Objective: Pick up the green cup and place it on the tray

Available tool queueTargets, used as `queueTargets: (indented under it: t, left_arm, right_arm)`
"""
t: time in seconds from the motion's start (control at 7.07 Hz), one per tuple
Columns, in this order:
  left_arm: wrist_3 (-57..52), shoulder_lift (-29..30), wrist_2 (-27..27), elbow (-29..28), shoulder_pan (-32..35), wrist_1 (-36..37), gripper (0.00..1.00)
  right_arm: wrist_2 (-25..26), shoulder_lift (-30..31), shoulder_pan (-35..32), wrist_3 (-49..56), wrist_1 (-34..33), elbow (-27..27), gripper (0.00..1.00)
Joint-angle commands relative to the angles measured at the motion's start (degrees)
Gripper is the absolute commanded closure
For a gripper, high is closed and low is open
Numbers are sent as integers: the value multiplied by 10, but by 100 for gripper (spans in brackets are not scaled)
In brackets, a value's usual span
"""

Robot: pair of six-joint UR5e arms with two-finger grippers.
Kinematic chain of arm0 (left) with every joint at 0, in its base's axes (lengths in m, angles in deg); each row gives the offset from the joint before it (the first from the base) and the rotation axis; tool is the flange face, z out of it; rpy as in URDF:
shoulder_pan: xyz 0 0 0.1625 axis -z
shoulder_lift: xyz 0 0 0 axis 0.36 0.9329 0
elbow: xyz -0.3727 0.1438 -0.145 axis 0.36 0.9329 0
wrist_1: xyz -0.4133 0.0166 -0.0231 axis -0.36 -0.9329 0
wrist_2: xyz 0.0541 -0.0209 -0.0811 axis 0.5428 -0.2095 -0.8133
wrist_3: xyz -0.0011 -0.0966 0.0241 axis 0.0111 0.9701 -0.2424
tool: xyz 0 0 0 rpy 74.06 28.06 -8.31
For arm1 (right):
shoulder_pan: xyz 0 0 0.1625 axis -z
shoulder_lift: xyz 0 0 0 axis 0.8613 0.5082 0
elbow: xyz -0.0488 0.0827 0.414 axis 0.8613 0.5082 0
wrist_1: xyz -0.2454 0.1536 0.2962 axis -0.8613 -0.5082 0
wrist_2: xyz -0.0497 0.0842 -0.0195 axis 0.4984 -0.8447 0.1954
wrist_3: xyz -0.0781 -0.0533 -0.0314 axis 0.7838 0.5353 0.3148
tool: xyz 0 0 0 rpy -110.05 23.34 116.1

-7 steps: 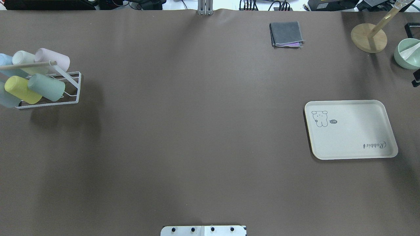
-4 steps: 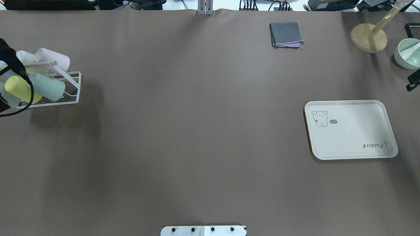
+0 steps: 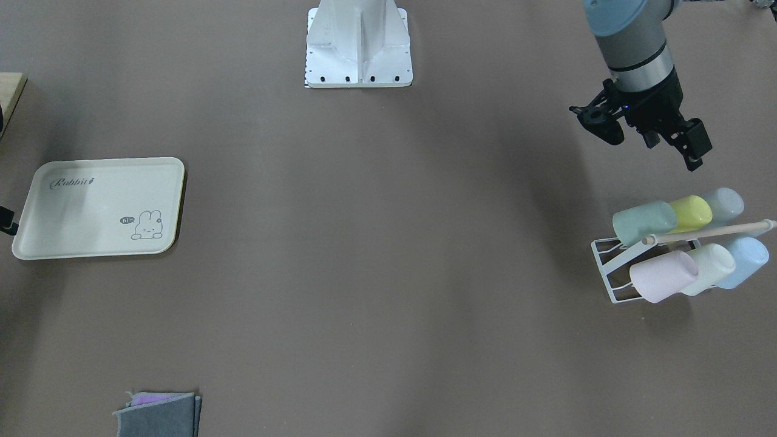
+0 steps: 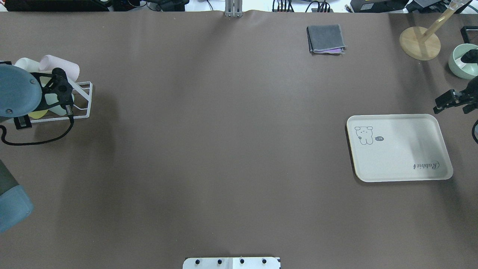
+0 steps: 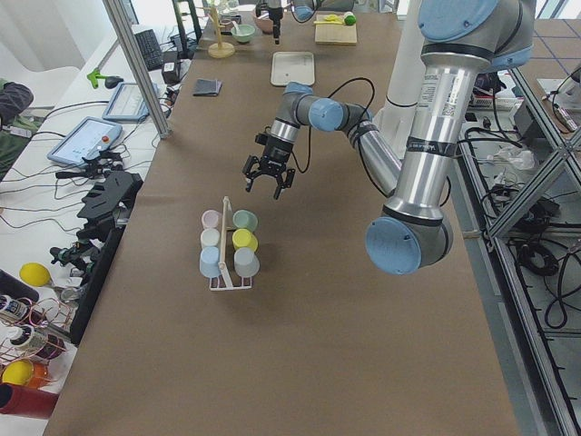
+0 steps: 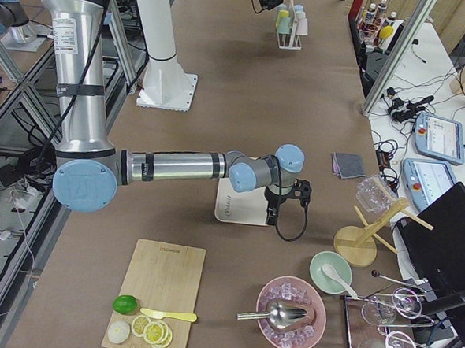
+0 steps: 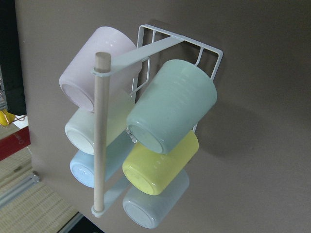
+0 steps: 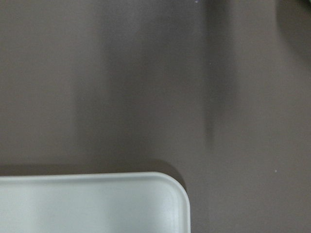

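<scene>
The green cup (image 3: 643,221) lies on its side on a white wire rack (image 3: 607,267), at the end nearest the table's middle, next to a yellow cup (image 3: 692,212). It fills the middle of the left wrist view (image 7: 170,111). My left gripper (image 3: 644,135) hangs open and empty above the rack, apart from the cups. The cream tray (image 4: 399,147) with the bunny drawing lies bare at the right. My right gripper (image 4: 443,101) hovers by the tray's far right corner (image 8: 165,194). It is open.
The rack also holds pink (image 3: 661,276), cream-white (image 3: 707,267) and light blue cups (image 3: 743,261) under a wooden rod (image 3: 710,232). A folded grey cloth (image 4: 325,38), a wooden stand (image 4: 420,43) and a green bowl (image 4: 461,63) sit at the far side.
My left arm has come in from the left edge and now hangs over the rack. My right arm has come further into view beside the tray. The cups and tray have not moved.
</scene>
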Motion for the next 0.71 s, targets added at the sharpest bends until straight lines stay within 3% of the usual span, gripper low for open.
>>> queueTargets:
  t: [0.0, 0.28, 0.57]
  left_arm:
    - [-96, 30, 80, -50, -23, -1, 2]
    - [-117, 43, 147, -81, -47, -4, 2]
    - [-117, 59, 164, -135, -76, -4, 2]
  right_arm:
    - [-8, 15, 13, -11, 35, 12, 0]
    - [-50, 45, 26, -6, 79, 18, 0]
    - [-50, 66, 32, -6, 107, 17, 2]
